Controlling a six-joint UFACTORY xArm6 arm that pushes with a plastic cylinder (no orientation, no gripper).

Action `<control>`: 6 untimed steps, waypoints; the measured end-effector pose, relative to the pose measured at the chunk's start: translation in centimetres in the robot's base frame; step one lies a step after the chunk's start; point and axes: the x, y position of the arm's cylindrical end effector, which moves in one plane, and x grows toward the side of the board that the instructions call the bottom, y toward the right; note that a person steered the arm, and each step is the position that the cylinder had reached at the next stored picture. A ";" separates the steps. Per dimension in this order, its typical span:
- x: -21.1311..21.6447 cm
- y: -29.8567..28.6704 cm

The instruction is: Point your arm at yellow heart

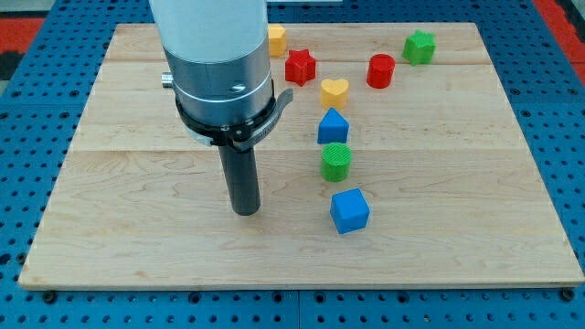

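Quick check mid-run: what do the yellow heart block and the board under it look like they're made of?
The yellow heart block looks like matte moulded or printed plastic: flat uniform colour, soft edges, no grain. The pale wooden board shows long grain lines and plank seams, with a smooth, low-sheen finish. My tip rests on the board, toward the view's left and below the heart, not touching it.

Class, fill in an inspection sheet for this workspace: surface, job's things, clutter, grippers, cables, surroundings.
Surface: wooden board, flat.
Job's things: yellow heart, untouched; my tip is well toward the view's lower left of it.
Clutter: red star, red cylinder, green block, yellow block, blue block, green cylinder, blue cube.
Grippers: none; rod only.
Cables: nothing seen.
Surroundings: blue perforated table.
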 end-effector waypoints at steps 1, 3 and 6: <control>0.0 0.0; -7.0 -0.3; -16.5 2.4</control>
